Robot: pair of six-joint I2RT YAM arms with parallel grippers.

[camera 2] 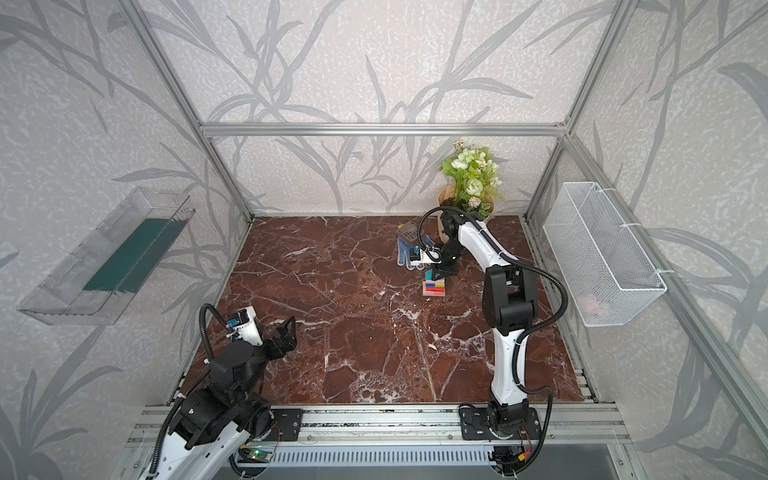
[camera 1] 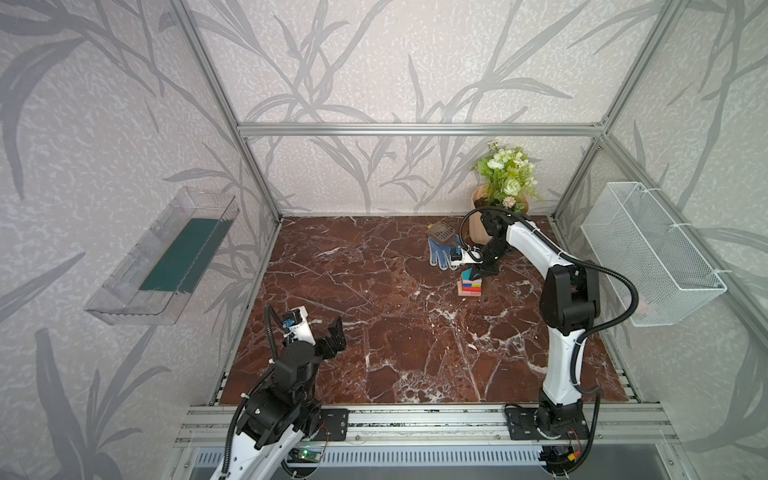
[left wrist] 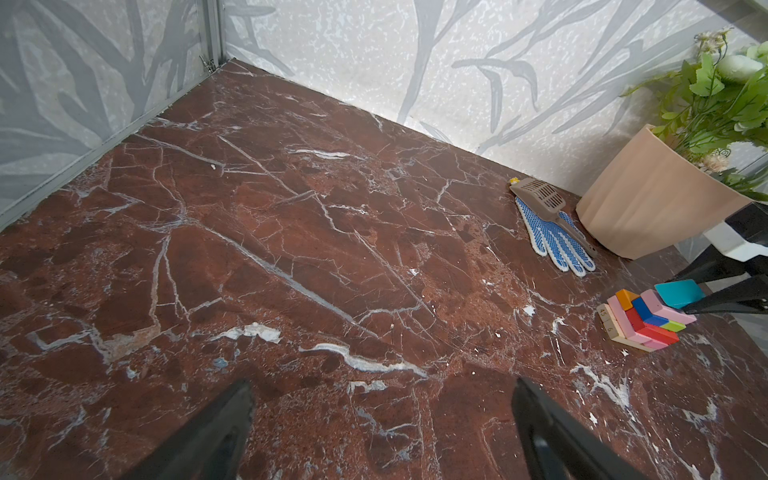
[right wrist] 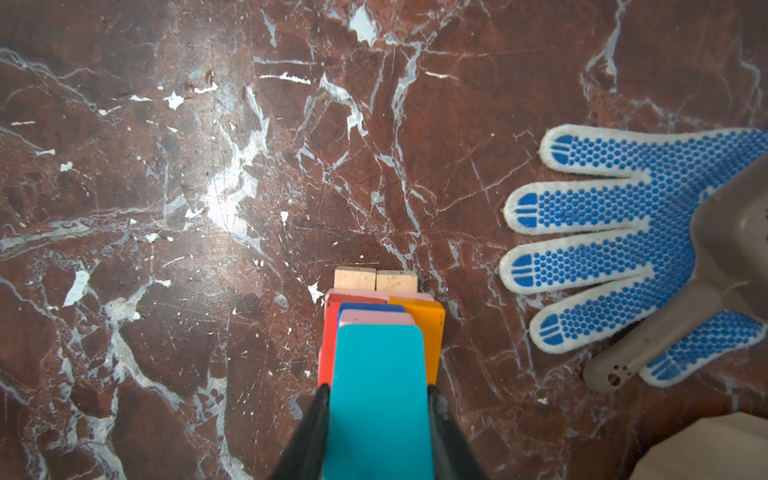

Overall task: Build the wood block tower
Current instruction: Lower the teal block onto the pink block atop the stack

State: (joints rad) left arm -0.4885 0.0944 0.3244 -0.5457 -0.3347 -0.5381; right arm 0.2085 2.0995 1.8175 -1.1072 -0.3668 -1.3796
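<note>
Atop the tower (left wrist: pixel 638 324), right fingers (right wrist: pixel 316 432) clamp teal wedge (right wrist: pixel 378 395); left fingers (left wrist: pixel 216 432) apart; tan bar (left wrist: pixel 606 320) reads "45", "6".

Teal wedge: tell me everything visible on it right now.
The teal wedge is a small painted block, apparently wood, with a smooth matte teal face and rounded corners. It is topmost on the tower, directly above a pink block, its top face looking slanted. The right hand is shut on it, one black finger against each side. Whether it rests fully on the pink block cannot be told.
</note>
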